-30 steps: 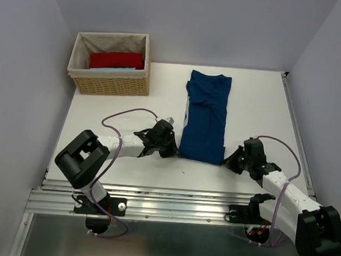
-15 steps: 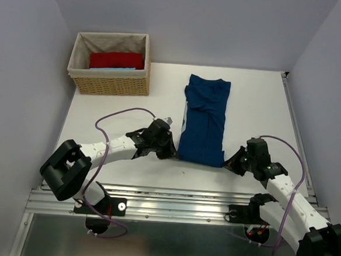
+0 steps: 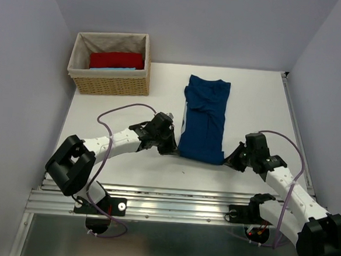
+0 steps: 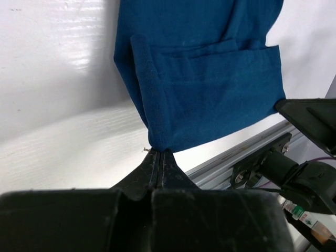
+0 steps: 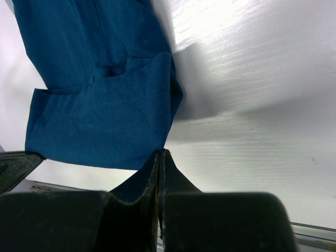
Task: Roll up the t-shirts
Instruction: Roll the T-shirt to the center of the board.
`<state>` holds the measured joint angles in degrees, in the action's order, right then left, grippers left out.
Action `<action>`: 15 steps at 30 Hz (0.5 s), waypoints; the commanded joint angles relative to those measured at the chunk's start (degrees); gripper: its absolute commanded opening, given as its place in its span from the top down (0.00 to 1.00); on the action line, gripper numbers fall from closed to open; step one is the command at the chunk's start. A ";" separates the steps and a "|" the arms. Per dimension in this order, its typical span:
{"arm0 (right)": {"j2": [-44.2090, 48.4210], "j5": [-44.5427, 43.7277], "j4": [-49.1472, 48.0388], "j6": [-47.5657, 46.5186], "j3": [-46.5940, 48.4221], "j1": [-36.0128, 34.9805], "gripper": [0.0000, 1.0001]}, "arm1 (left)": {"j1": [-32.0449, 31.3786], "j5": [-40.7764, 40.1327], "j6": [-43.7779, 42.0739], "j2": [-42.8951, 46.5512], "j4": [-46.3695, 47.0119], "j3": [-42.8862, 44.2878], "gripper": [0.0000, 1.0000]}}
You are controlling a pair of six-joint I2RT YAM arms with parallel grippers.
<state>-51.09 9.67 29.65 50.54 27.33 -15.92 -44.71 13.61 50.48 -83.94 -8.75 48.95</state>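
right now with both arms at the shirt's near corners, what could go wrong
1. The left fingers and right fingers seem to pinch only the very tips of the shirt corners, so the cloth may slip out once rolling starts.
2. The shirt is folded in layers and rumpled toward its far end, so the layers could shift and the roll may come out crooked or loose.

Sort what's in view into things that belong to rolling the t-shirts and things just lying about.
In the job:
navy t-shirt, folded lengthwise on the table
left hand and right hand, each pinching a near corner of it

Lying about:
wicker basket at the far left
red folded cloth inside it
light-blue cloth showing at its near edge
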 commanded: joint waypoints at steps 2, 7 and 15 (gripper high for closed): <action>-1.82 -2.20 -0.38 -2.11 4.04 -0.34 0.99 | 1.82 1.07 -0.82 -1.66 -2.84 4.13 1.00; -5.06 -3.43 -1.26 -2.64 5.97 -0.34 0.99 | 3.22 1.60 -1.96 -4.20 -3.81 6.68 1.00; -9.64 -5.01 -3.28 -3.87 9.05 -0.34 0.99 | 4.72 1.69 -3.02 -7.81 -4.17 9.85 1.00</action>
<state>-59.77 7.20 28.99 48.18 33.15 -15.94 -40.88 15.27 49.23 -91.02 -11.57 55.83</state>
